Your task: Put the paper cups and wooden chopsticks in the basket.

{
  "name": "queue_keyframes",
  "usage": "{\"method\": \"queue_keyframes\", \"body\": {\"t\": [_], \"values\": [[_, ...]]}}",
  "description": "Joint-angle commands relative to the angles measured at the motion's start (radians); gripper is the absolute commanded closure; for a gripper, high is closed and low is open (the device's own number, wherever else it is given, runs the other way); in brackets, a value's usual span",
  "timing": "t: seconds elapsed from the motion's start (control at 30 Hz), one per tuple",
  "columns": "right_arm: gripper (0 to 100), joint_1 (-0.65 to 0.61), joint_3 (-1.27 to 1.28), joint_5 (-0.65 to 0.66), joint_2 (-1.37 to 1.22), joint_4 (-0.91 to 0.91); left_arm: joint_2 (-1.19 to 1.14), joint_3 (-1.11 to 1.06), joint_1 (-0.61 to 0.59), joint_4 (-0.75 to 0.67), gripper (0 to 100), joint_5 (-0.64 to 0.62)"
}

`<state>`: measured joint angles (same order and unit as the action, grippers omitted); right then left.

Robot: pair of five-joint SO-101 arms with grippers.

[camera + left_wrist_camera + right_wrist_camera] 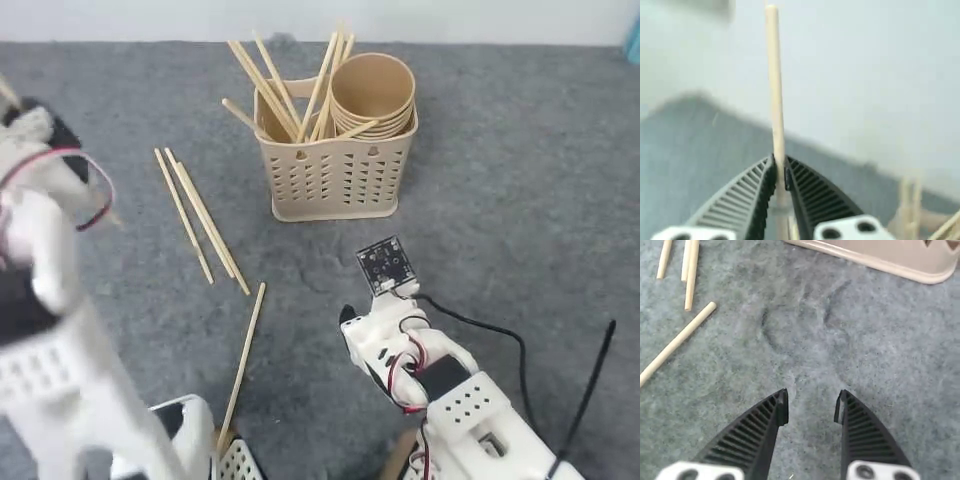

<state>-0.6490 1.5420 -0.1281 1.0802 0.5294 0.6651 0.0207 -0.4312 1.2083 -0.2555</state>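
On the left side of the high view stands the white left arm (45, 330), lifted high above the grey carpet (520, 180). In the left wrist view, the left gripper (779, 167) is clenched on a light wooden chopstick (772, 75). Its black ribbed fingers (747, 187) press the stick from both sides, and the stick points straight out past the fingertips, in the air and away from the carpet.

To the right of this arm, three loose wooden chopsticks (195, 215) lie on the carpet close together and almost parallel. Just below them lies a single wooden chopstick (243, 355), apart from the three; its far end also shows in the right wrist view (677, 342).

Further right, near the middle of the table, stands the beige plastic basket with small holes (335, 180). It is upright. Several wooden chopsticks (290, 90) lean inside its left part and stick out over the rim. A stack of brown paper cups (372, 95) sits in its right part, mouth up.

Below the basket, to the right, is the white right arm (400, 340). The right gripper (811, 407) is released. Its two black fingers (762, 425) stand apart over bare carpet and grasp nothing, with the basket base ahead of them.
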Motion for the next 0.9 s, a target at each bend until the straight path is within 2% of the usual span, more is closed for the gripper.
{"method": "queue_keyframes", "body": {"t": [0.0, 0.1, 0.23, 0.37, 0.5, 0.63, 0.87], "values": [[83.3, 0.013, -0.011, 0.034, 0.021, -0.021, 0.109, -0.002, 0.153, -0.238, 99, 0.021], [83.3, 0.013, -0.011, 0.035, 0.021, -0.022, 0.118, -0.064, 0.259, -0.391, 99, 0.026], [83.3, 0.018, -0.011, 0.035, 0.021, -0.025, 0.120, -0.153, 0.325, -0.632, 99, 0.026], [83.2, 0.076, -0.011, 0.035, 0.021, -0.070, 0.112, -0.228, 0.407, -0.845, 99, 0.025], [83.1, 0.102, -0.011, 0.038, 0.021, -0.084, 0.107, -0.303, 0.528, -0.904, 99, 0.025], [83.3, 0.105, -0.009, 0.101, 0.021, -0.081, 0.089, -0.395, 0.612, -0.957, 99, 0.025], [83.0, 0.105, -0.009, 0.107, 0.021, -0.082, -0.155, -0.415, 0.565, -1.071, 99, 0.025]]}}
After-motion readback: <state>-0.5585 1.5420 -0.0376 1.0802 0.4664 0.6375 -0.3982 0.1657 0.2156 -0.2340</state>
